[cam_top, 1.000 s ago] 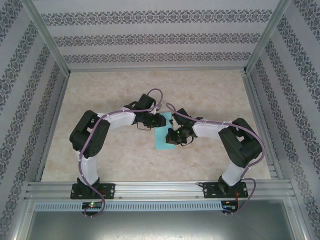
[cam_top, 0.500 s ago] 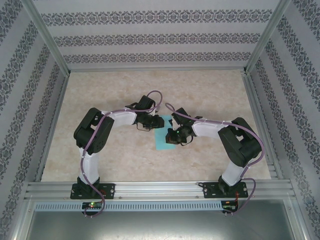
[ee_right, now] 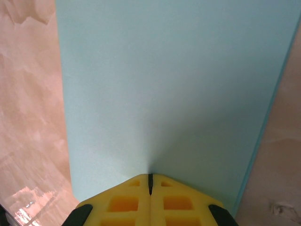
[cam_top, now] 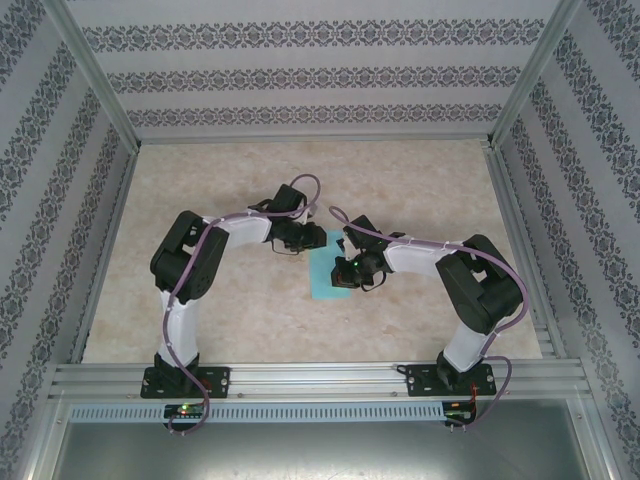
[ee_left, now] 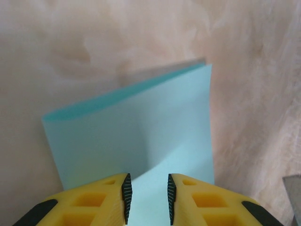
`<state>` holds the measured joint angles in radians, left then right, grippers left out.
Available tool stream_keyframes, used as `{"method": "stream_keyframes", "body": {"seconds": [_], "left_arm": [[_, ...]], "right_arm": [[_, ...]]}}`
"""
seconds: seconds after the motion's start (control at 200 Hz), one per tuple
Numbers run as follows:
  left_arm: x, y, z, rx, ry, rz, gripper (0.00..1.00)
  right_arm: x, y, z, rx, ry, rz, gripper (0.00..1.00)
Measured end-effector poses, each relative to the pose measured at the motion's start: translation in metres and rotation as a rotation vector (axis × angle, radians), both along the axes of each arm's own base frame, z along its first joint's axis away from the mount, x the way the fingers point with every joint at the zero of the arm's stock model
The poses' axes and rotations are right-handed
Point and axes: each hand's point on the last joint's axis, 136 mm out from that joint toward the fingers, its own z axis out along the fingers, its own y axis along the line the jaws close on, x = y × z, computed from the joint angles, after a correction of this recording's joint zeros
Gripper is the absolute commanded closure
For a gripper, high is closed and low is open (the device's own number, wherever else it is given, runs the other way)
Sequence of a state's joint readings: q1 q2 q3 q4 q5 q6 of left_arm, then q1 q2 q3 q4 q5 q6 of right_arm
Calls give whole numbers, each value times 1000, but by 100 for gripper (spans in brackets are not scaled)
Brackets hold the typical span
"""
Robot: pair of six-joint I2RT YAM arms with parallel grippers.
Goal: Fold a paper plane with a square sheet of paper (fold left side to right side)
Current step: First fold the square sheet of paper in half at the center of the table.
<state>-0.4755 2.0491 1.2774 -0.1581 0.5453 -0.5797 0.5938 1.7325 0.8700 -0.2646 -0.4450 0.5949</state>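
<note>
Paper (cam_top: 322,285) lay near the middle of the bench (cam_top: 200,200), directly under the right fingers (ee_right: 136,200), already doubled over into a tall, narrow rectangle instead of a square. Over the last second the left arm's elbow had drawn in toward the sheet, and the left fingers (ee_left: 110,202) had slid a little toward its far end. The paper itself had not shifted, and the right arm had held its place. I judged from this that the left-over-right fold was already laid down and the work had turned to flattening or creasing it, not carrying the flap across.

The left fingers were partly spread, with pale turquoise showing in the gap between them; they were over the face of the upper layer and did not appear to pinch it. The right fingers were pressed together, their joined tip bearing down on the sheet, where a faint dimple ran out from the tip.

Seen from the left wrist, the open gap between the layers ran along one edge as a darker turquoise line, and the top layer bowed slightly instead of lying flat. From the right wrist, a thin darker strip along one side suggested the two layers were not quite flush.
</note>
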Motion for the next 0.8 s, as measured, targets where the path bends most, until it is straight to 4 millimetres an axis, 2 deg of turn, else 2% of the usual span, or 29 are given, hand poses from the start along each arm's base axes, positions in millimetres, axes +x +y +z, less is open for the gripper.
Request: {"method": "stream_keyframes", "body": {"seconds": [0.27, 0.624, 0.699, 0.799], "left_arm": [[56, 31, 1, 38, -66, 106, 68], [61, 34, 3, 40, -54, 103, 66], [66, 44, 12, 44, -72, 120, 65], [72, 61, 41, 47, -134, 147, 65]], "right_arm": [[-1, 0, 0, 12, -11, 1, 100], [-1, 6, 2, 41, -5, -26, 100], [-4, 18, 2, 62, -7, -10, 100], [-14, 30, 4, 74, -4, 14, 97]]}}
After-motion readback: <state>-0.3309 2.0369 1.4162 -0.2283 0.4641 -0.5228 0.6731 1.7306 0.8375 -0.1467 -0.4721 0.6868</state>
